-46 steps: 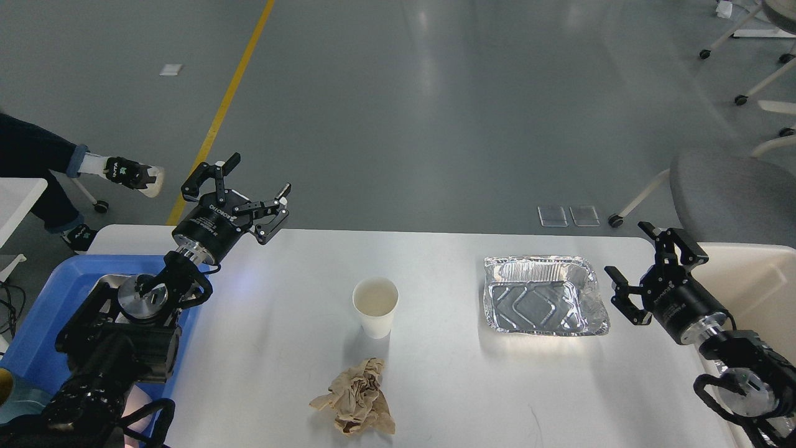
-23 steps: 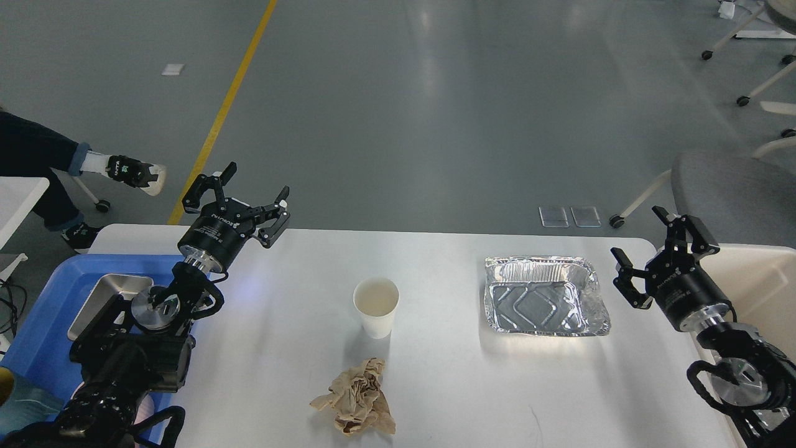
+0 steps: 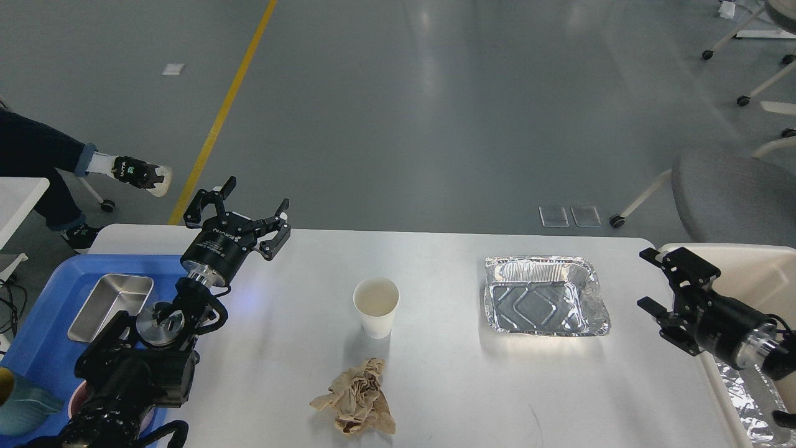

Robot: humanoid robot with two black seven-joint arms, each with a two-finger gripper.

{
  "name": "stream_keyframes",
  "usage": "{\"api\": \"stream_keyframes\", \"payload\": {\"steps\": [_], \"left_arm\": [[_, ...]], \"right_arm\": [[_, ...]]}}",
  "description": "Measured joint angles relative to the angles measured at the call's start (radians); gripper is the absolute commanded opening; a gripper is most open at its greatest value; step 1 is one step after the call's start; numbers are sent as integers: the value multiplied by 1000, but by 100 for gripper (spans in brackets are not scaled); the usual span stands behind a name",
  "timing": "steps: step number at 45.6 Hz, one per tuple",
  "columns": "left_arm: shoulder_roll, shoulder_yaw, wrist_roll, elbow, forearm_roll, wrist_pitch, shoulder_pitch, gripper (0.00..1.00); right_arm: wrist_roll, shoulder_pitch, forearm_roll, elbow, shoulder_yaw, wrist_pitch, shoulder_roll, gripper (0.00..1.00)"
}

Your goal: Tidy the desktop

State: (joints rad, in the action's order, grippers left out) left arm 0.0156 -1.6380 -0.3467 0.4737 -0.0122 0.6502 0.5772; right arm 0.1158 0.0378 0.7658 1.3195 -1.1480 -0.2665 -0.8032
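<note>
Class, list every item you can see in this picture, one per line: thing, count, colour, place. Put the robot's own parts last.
desktop: 1, white, fills the lower middle
paper cup: 1, white, upright, centre of the desktop
crumpled paper: 1, brown, in front of the cup
foil tray: 1, silver, right of the cup
plastic tray: 1, blue, left end of the desktop
metal pan: 1, silver, in the blue tray
bin: 1, beige, right edge, foil inside
chair: 1, grey, behind the bin
floor line: 1, yellow, far left floor
left end effector: 1, black, open, over the far left edge
right end effector: 1, black, open, beside the bin
</note>
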Motion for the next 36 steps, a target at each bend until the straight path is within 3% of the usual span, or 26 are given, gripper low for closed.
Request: {"api": "stream_keyframes", "payload": {"steps": [15,22,28,36], "left_arm": [[2,15,-1,0,3,33,-36,100],[0,15,-2,0,3,35,-41,100],[-2,16,-3,0,5,35,-42,100],[-2,37,-3,0,8,35,-42,100]], "right_arm": [[24,-76,156,333,-8,-98,-629,100],[70,-65,162,402,-45,-121,-877,100],[124,-10,162,411,-50,-169,-1009,100],[134,57,162,411,-43,-220,-1049,100]]}}
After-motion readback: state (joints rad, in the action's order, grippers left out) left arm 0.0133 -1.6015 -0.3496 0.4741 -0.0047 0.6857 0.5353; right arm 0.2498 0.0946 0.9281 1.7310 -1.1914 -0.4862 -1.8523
